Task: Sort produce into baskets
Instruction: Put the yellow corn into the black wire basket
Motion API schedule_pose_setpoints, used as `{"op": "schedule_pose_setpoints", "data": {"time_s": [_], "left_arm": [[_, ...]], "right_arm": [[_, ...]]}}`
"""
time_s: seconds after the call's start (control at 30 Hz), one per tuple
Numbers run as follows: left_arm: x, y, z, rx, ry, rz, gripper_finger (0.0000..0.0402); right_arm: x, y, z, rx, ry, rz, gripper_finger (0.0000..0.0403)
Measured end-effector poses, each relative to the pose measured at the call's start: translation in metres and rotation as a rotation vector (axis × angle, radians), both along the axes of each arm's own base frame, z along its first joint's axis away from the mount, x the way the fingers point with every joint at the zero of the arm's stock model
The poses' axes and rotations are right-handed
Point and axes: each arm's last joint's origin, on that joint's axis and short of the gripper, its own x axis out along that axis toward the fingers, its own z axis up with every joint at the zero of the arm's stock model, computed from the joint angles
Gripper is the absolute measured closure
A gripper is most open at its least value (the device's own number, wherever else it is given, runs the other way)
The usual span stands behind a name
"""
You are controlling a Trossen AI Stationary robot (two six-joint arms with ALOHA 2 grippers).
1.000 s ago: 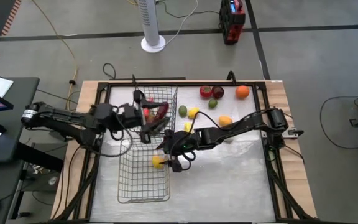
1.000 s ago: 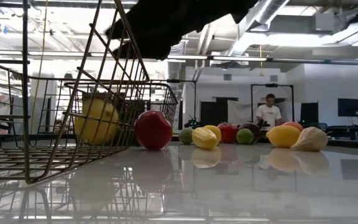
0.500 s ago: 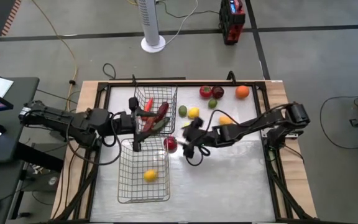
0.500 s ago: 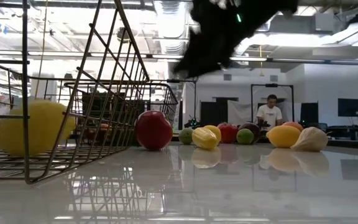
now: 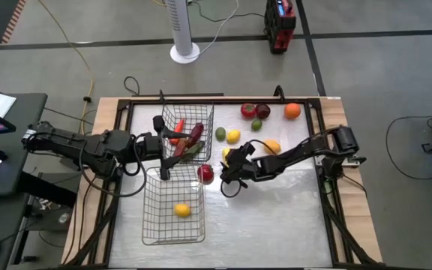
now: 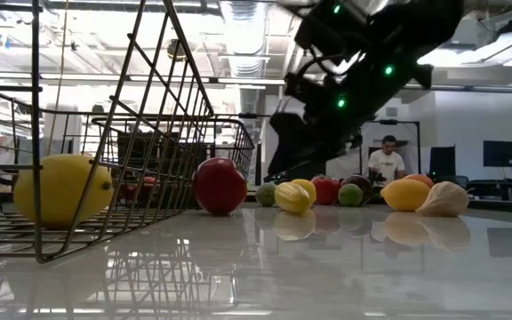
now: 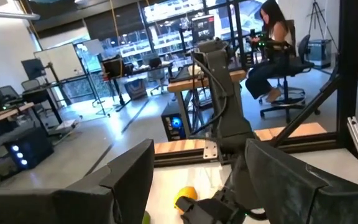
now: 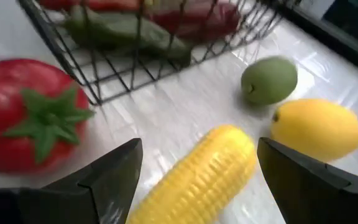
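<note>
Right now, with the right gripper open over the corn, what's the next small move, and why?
Probably lower the right gripper straight down and close on the corn. Its open fingers already sit on either side of the cob, which lies loose on the table beside the tomato, outside the far basket.

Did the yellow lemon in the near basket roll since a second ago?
Yes. In the high view the lemon went from the near basket's far right edge, under the right end effector, to its middle.

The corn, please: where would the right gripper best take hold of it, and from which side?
Probably across the middle of the corn, from above: it lies flat and long between the open fingers, its narrow width spanning them. The tomato sits close alongside.
</note>
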Motion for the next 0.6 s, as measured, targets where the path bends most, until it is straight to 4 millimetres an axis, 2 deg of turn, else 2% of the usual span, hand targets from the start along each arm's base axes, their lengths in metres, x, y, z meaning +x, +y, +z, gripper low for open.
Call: {"op": "schedule_pose_setpoints", "data": {"time_s": [0.1,0.3,0.6], "left_arm": [[0.0,0.0,-0.001,0.001,0.01,0.003,0.016],[0.0,0.001,-0.002,0.004,0.024,0.027,0.016],[-0.001,0.001,-0.003,0.01,0.033,0.044,0.016]], "right_arm": [[-0.002,-0.005,-0.013,0.012,0.03,-0.017,0.0058],[-0.004,-0.01,-0.02,0.066,0.025,-0.022,0.0064],[-0.011,-0.01,-0.025,0.061,0.122,-0.012,0.0124]]}}
